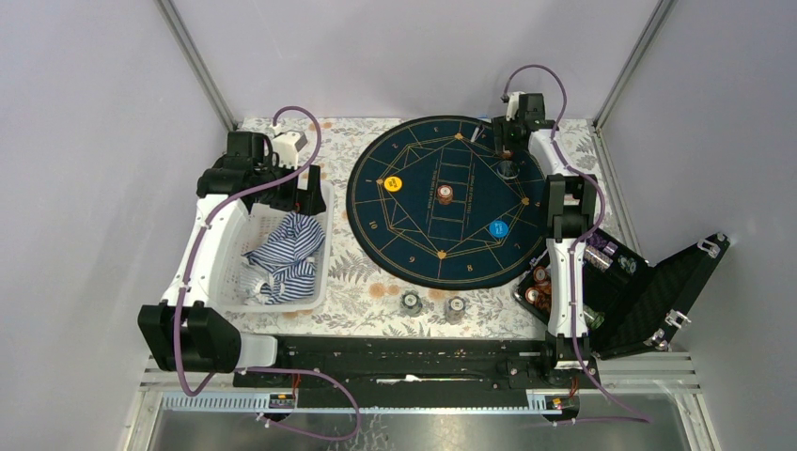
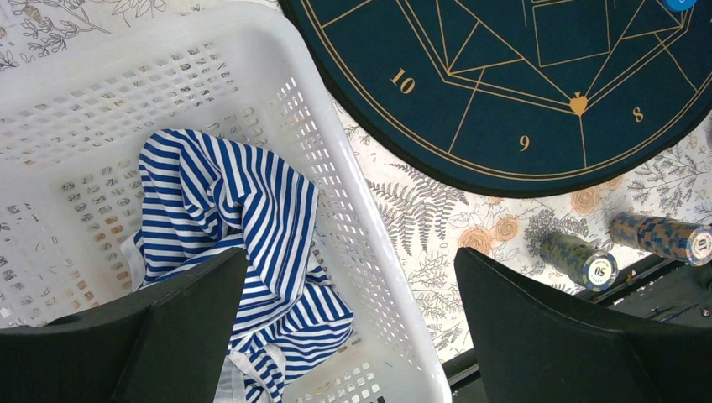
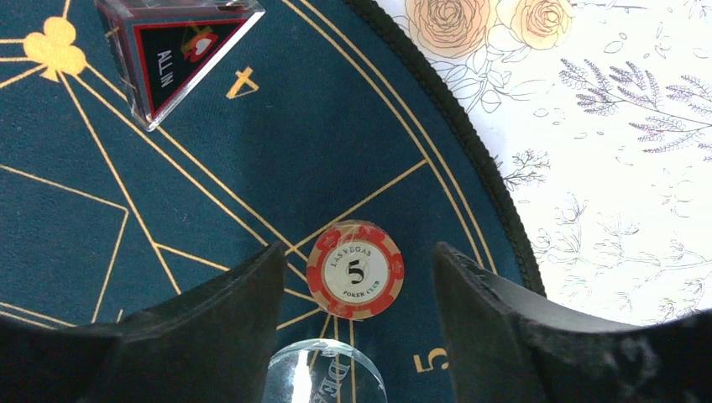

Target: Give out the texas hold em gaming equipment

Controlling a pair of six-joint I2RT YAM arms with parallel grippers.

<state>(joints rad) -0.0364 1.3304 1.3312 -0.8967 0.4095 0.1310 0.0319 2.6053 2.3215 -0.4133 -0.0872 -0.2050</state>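
Observation:
A red "5" chip stack (image 3: 354,269) stands on the round dark blue mat (image 3: 210,168) near its right edge. My right gripper (image 3: 357,248) is open above it, one finger on each side, touching nothing; it also shows in the top view (image 1: 507,150). Another red stack (image 1: 444,194) sits at the mat's centre, with a yellow disc (image 1: 394,183) and a blue disc (image 1: 498,228). A green stack (image 2: 579,259) and a grey stack (image 2: 663,238) lie on the table in front of the mat. My left gripper (image 2: 353,336) is open and empty over the basket rim. No playing cards show.
A white basket (image 1: 324,268) at the left holds the striped blue-white cloth (image 1: 282,254). An open black case (image 1: 648,282) at the right holds more chips (image 1: 540,282). A clear round disc (image 3: 323,374) and a triangular "ALL IN" marker (image 3: 172,50) lie on the mat.

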